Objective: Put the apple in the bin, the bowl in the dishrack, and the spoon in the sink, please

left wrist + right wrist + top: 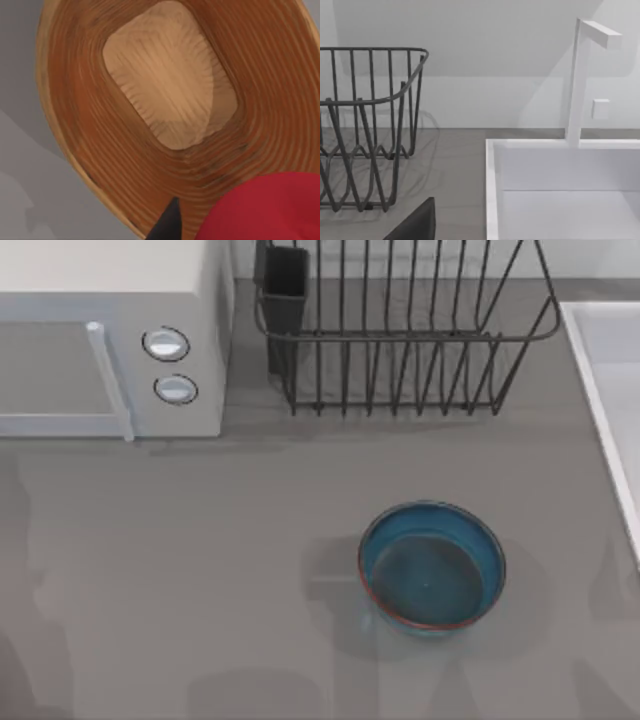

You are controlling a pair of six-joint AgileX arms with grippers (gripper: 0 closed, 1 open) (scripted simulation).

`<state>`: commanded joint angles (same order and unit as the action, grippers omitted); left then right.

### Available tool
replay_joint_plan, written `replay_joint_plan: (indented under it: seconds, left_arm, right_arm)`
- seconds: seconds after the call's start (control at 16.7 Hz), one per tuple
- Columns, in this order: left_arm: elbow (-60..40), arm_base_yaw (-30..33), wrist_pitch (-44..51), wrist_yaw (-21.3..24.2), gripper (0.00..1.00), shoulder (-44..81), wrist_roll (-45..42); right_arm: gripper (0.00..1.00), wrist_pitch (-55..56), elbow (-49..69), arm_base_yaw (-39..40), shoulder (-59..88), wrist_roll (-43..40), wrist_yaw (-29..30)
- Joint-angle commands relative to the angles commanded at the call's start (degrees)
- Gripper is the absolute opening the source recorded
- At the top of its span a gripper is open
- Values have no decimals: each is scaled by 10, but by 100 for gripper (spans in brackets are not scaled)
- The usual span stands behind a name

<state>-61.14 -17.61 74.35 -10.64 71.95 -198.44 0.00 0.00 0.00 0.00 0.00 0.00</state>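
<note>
The blue-teal bowl (432,568) with its reddish rim stands upright on the table, right of centre near the front. The red apple (265,205) sits close in the left wrist view, with my left gripper (215,227) shut on it and one dark finger (167,225) beside it. Below them opens the brown woven bin (75,125). The dark wire dishrack (400,340) stands at the back, seen too as the dishrack (370,100) beside the white sink (492,190). A dark part of my right gripper (415,225) faces the gap between rack and sink. The spoon is out of view.
A white microwave (110,350) with two round knobs fills the back left. The sink rim (600,390) runs down the table's right edge, with a white faucet (577,80) behind the basin. A black utensil cup (285,280) hangs on the rack's left corner.
</note>
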Motion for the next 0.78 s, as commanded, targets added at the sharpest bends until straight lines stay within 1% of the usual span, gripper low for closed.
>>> replay_joint_plan:
  seconds: [0.12, 0.3, 0.42, 0.72, 0.78]
  left_arm:
    - [29, -7, -32, 0, 0, 5, -6]
    - [86, -16, -114, 0, 0, 13, -14]
    - [119, -23, -151, 1, 0, 18, -22]
    - [131, -28, -163, 1, 0, 23, -29]
    - [131, -28, -163, 1, 8, 23, -29]
  right_arm:
    - [100, 0, 0, 0, 0, 0, 0]
    - [100, 0, 0, 0, 0, 0, 0]
    - [100, 0, 0, 0, 0, 0, 0]
    - [100, 0, 0, 0, 0, 0, 0]
    - [100, 0, 0, 0, 0, 0, 0]
